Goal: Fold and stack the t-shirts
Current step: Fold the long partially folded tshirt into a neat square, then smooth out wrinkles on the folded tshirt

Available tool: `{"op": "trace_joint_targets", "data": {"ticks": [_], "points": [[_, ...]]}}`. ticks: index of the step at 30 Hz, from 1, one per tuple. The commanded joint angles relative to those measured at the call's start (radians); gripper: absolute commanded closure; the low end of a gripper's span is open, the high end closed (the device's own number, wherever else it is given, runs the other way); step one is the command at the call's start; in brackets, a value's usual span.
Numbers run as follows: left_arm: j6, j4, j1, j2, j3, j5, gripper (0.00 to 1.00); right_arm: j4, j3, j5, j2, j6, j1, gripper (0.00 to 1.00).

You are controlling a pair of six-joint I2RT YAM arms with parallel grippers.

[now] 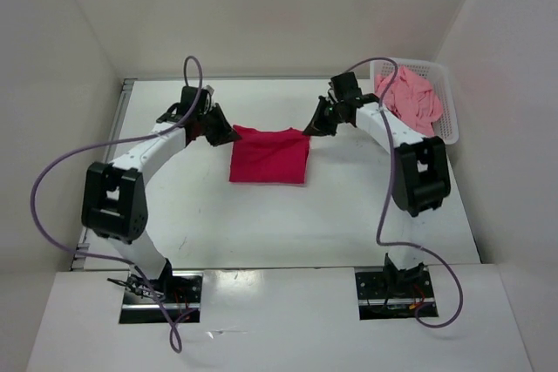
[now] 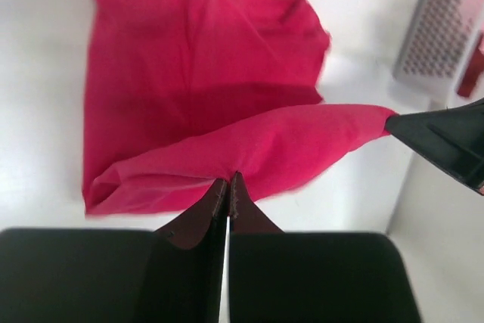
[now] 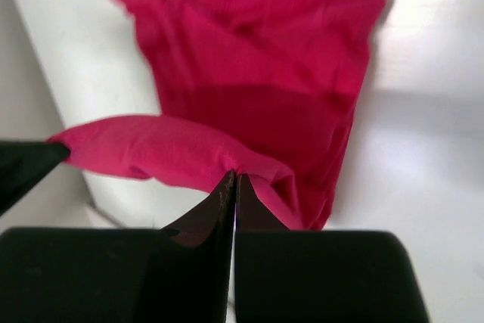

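Left of centre in the top view: your left tool (image 1: 220, 134) is pinched tight on the upper-left corner of the magenta-red shirt (image 1: 268, 158). Its wrist view shows the fingers (image 2: 215, 206) closed with cloth bunched between them.

Centre: the shirt lies as a rough rectangle on the bench (image 1: 261, 219). Its upper edge is raised and strung between both tools, and the body spreads down-frame from that edge.

Right of centre: your right tool (image 1: 312, 126) is clamped the same way on the upper-right corner.

The held edge runs left-right across the frame, and the free hem sits below it, toward the bottom. Each arm is equally near its own corner, so the fold likely means carrying both corners up-frame together.

Upper right: the salmon shirt (image 1: 408, 100) is heaped in the basket (image 1: 450, 109), well apart and untouched.
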Motion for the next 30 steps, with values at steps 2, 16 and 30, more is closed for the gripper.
{"op": "trace_joint_targets", "data": {"ticks": [2, 16, 30], "points": [[0.03, 0.082, 0.008, 0.152, 0.135, -0.096, 1.0, -0.002, 0.185, 0.043, 0.175, -0.058, -0.026, 1.0], [-0.114, 0.306, 0.093, 0.254, 0.152, -0.13, 0.45, -0.026, 0.351, 0.072, 0.292, -0.057, -0.035, 0.69], [0.029, 0.358, -0.098, 0.119, -0.159, -0.076, 0.53, 0.108, -0.058, -0.08, 0.045, -0.046, 0.118, 0.93]]}}
